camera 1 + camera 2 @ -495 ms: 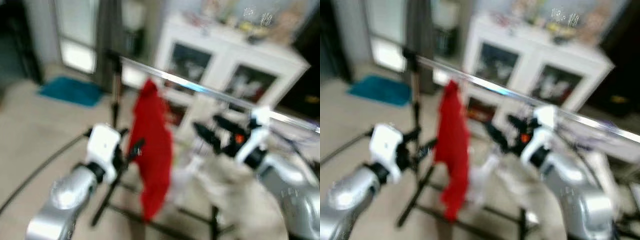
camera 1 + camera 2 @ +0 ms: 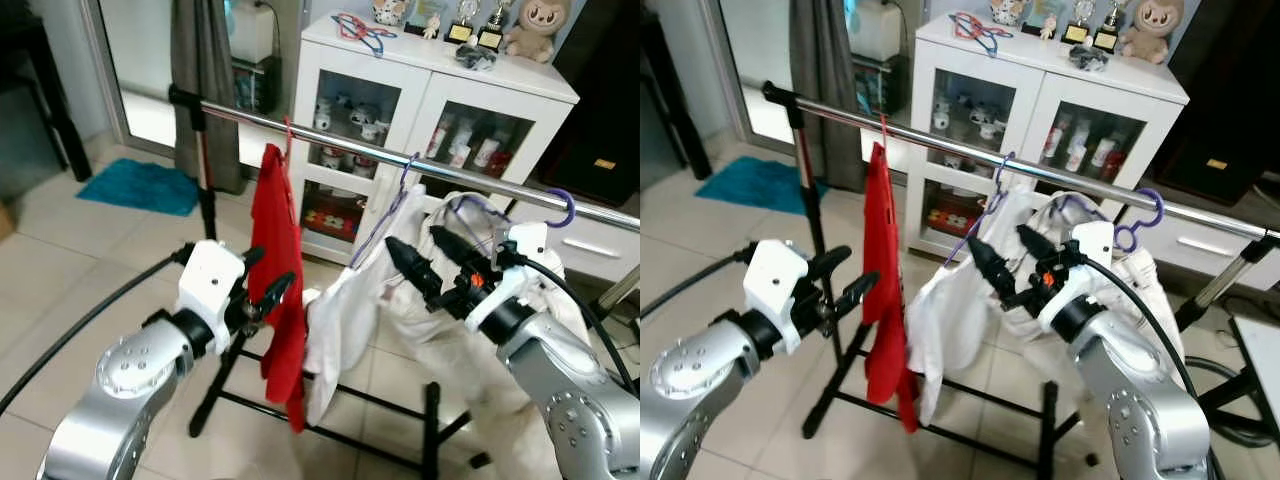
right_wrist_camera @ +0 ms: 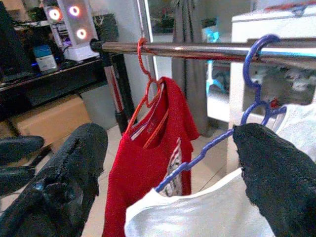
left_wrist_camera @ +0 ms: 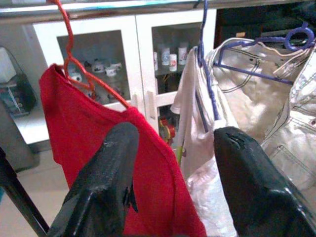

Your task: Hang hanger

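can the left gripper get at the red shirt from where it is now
Probably yes. The left gripper is open and right beside the red shirt hanging on the rail, with nothing between them.

The rail (image 2: 400,160) runs off the frame's right edge, and white garments (image 2: 440,330) hide the rack's lower right.

Left tool (image 4: 173,192) gaping (fingers apart) – red shirt (image 4: 98,143) beyond, on hanger (image 4: 74,54)
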Available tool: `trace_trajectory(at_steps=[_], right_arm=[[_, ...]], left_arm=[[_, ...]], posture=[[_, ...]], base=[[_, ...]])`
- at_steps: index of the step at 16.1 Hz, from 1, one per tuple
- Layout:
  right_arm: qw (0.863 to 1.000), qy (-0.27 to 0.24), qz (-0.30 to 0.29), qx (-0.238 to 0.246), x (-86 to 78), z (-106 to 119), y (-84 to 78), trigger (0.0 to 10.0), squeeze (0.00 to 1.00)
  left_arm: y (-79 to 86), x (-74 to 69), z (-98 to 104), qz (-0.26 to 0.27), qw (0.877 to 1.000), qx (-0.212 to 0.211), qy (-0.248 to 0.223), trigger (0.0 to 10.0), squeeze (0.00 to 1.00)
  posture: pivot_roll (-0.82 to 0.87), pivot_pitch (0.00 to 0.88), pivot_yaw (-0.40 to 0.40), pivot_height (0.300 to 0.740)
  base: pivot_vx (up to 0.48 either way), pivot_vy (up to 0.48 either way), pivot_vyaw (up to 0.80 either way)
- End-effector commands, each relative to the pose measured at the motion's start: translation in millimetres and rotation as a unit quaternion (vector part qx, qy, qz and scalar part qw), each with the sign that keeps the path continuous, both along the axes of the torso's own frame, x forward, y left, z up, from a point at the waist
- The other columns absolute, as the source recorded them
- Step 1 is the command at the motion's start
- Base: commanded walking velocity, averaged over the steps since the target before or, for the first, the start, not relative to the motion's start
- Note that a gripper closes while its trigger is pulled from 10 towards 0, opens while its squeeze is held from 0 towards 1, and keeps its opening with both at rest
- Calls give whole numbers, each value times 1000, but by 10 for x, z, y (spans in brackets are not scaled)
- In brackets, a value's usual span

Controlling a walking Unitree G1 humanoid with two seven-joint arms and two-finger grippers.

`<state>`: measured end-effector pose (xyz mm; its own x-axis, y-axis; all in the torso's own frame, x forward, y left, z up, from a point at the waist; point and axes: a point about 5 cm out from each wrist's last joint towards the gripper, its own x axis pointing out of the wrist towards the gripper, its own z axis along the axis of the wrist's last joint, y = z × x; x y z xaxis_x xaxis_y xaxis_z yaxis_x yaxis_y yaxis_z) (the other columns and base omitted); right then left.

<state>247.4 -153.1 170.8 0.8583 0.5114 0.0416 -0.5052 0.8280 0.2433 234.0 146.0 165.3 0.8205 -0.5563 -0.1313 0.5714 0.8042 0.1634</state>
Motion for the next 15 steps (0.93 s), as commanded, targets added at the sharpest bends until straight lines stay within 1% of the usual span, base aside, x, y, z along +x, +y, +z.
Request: trace_trajectory(at_steps=[1,2,3,6,8,9,10,11,12,13,14,15], right_arm=[[1000,-10,-5,-17,36,28,-6,10000,1000],[1000,-3,-3,-31,49,8,17,10000,1000],[999,0,-4,-32,75,-4,53,10000,1000],[1000,5,-22,-19,149,-11,95,10000,1000],[999,2,-25,-20,173,-4,127,10000,1000],[999,5,-34,-22,192,-7,123,10000,918],[999,10,-47,-25,206,-23,106,10000,0],[997,24,-68,-27,225,-69,79,10000,0],[996,29,-74,-30,231,-97,74,10000,0],[992,44,-111,-30,249,-164,41,10000,0],[982,73,-173,-23,258,-270,-57,10000,0],[978,83,-193,-22,241,-329,-103,10000,0]], left_arm=[[-15,20,-14,-7,1000,-2,8,10000,0],[-17,36,-15,-5,1000,-5,8,10000,0],[-23,64,-24,4,1000,-10,8,10000,0],[-8,102,-27,22,1000,-15,5,10000,0],[14,121,-42,32,999,-13,7,10000,0],[16,137,-42,41,999,-25,7,10000,0],[14,155,-20,49,998,-27,2,10000,0],[17,164,-22,53,998,-18,-4,10000,0],[20,171,-41,60,998,-22,0,10000,0],[44,192,-76,85,996,-39,12,10000,0],[93,217,-99,105,994,-37,12,10000,0],[107,234,-93,113,993,-45,9,10000,0]], posture=[[123,0,-88,740],[121,0,-88,740],[119,0,-96,740],[117,0,-109,740],[111,0,-110,740],[111,0,-111,740],[112,0,-112,740],[113,0,-111,740],[112,0,-111,740],[111,0,-111,740],[111,0,-110,740],[110,0,-105,740]], base=[[0,0,0],[0,0,0],[0,0,-744],[0,0,0],[0,0,0],[0,0,0],[0,0,0],[0,0,0],[0,0,0],[0,0,0],[0,0,0],[0,0,0]])
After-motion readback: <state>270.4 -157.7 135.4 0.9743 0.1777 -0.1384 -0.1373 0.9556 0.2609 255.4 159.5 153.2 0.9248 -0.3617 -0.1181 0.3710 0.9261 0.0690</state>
